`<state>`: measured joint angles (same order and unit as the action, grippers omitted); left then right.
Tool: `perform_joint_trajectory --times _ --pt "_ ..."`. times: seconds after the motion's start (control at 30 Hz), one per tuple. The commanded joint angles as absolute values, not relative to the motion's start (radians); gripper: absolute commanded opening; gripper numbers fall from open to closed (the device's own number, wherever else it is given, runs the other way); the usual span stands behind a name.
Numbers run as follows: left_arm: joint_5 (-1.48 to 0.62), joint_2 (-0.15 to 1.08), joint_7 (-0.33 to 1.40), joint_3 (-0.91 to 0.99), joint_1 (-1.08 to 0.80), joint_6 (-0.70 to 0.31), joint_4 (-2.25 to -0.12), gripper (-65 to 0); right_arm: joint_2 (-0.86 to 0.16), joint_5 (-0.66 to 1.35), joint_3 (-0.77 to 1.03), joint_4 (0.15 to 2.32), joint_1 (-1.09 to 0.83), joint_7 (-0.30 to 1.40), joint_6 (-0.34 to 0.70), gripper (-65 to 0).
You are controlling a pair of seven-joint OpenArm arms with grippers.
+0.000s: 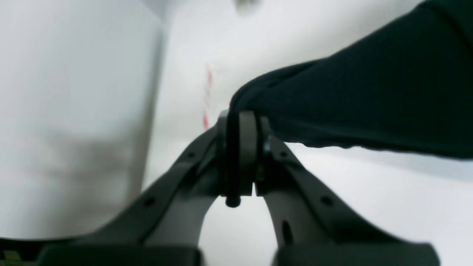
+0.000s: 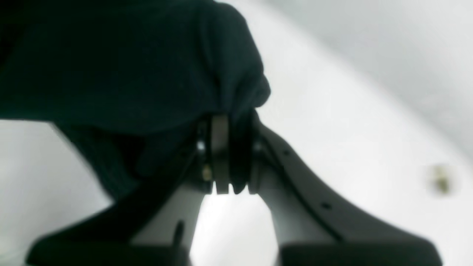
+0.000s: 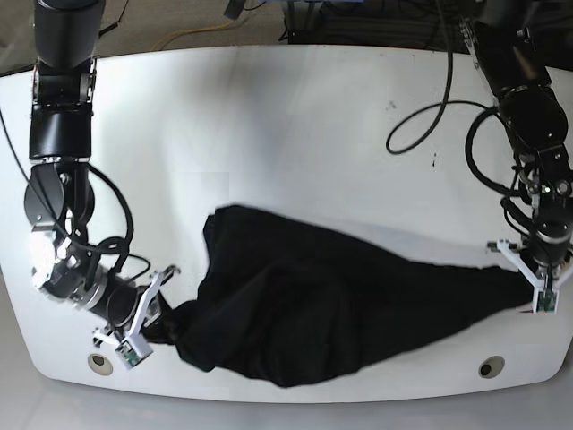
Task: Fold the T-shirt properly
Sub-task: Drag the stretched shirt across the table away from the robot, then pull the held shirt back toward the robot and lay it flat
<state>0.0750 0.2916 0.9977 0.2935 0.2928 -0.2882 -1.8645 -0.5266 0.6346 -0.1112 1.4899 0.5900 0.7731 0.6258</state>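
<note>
The black T-shirt (image 3: 313, 300) is held up in the air over the near half of the white table (image 3: 295, 134), stretched between the two arms. My left gripper (image 3: 530, 279), on the base view's right, is shut on one end of the cloth; in the left wrist view the gripper (image 1: 242, 122) pinches a fold of the T-shirt (image 1: 369, 96), which runs off to the right. My right gripper (image 3: 159, 324), at the base view's lower left, is shut on the other end; in the right wrist view the gripper (image 2: 227, 125) grips the T-shirt (image 2: 122, 66), which hangs over its left finger.
A black cable (image 3: 439, 121) loops on the table at the back right. Two round holes (image 3: 98, 362) (image 3: 490, 367) sit near the table's front edge. The front edge runs just below the shirt.
</note>
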Motion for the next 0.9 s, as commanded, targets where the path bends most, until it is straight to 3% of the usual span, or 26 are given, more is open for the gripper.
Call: perform_joint_trajectory --times 0.0,0.23,0.37,0.57,0.87 --pt "0.090 0.308 1.020 0.300 0.371 -0.278 -1.888 -65.0 -0.572 0.657 -0.101 1.511 0.682 0.736 0.644 -65.0" --pt "0.090 0.364 1.069 0.300 0.536 -0.278 -1.906 -65.0 -0.634 0.659 -0.094 1.534 0.898 0.839 0.698 -65.0" --pt "0.085 0.372 1.066 0.302 0.522 -0.278 -1.877 -65.0 -0.664 0.659 -0.094 1.569 0.900 0.862 0.698 -65.0" --pt "0.084 0.366 1.027 0.306 0.372 -0.278 -1.873 -65.0 -0.659 0.659 -0.035 1.627 0.691 0.862 0.698 -65.0" --pt "0.085 0.297 0.792 0.348 0.038 -0.278 -1.859 -65.0 -0.524 0.650 0.165 1.736 0.265 0.860 0.698 -65.0"
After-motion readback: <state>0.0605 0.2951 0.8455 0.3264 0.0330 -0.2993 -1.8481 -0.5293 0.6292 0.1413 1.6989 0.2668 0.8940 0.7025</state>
